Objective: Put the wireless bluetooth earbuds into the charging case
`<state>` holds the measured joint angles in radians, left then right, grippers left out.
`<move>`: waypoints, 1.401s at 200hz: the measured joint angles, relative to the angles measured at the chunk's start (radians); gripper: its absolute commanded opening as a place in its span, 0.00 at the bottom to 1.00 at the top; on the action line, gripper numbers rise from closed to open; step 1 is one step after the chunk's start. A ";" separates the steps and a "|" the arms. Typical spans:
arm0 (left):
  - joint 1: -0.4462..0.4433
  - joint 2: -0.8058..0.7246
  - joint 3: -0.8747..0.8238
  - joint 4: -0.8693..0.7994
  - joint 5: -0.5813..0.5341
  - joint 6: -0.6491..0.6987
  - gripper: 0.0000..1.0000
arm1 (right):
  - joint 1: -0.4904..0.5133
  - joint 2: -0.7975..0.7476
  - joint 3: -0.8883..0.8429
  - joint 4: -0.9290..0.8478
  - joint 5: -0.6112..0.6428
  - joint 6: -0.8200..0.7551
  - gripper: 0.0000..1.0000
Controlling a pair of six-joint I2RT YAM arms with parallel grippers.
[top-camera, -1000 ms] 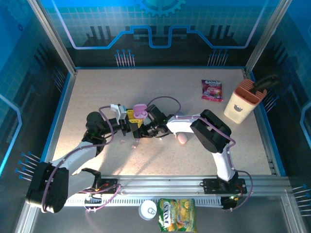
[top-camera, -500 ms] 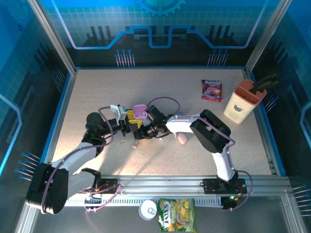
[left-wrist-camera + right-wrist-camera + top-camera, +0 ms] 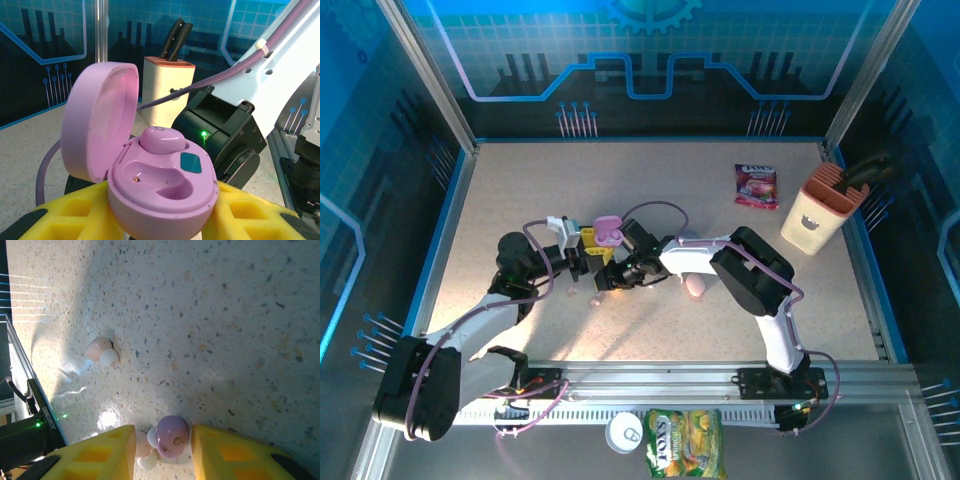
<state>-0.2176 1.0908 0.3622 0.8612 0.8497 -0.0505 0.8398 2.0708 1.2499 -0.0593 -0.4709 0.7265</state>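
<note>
Lilac earbud (image 3: pixel 171 436) lay on the speckled desk (image 3: pixel 225 315) between the yellow fingers (image 3: pixel 230 457) of the right gripper (image 3: pixel 163 432), with a paler pink-white piece touching its side. The jaws stood narrow about it; whether they pinched it could not be told. A pink earbud (image 3: pixel 101 351) lay apart on the desk. A second lilac earbud (image 3: pixel 161 140) sat in the far socket of the lilac charging case (image 3: pixel 160 185); the near socket was empty and the lid stood open. The left gripper (image 3: pixel 160 220) held this case between its fingers, raised just beside the right gripper. Behind stood a knife block (image 3: pixel 167 90), and a pink case (image 3: pixel 694 286) rested near the right arm
</note>
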 measured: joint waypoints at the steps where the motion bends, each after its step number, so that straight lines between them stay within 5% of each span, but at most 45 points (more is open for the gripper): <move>1: 0.000 0.000 0.000 0.000 0.000 0.000 0.39 | 0.000 0.000 0.000 0.000 0.000 0.000 0.34; 79: 0.000 0.000 0.000 0.000 0.000 0.000 0.39 | 0.003 0.023 0.043 -0.050 -0.009 0.018 0.33; 203: 0.006 -0.006 -0.003 0.000 -0.001 0.001 0.39 | 0.004 0.078 0.134 -0.141 -0.015 -0.009 0.17; 280: 0.006 -0.012 -0.020 0.005 -0.069 0.017 0.39 | -0.084 -0.073 -0.058 -0.082 0.074 -0.021 0.17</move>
<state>-0.2119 1.0786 0.3424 0.8661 0.7803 -0.0338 0.7555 1.9976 1.1923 -0.1413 -0.3973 0.7055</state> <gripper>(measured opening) 0.394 0.171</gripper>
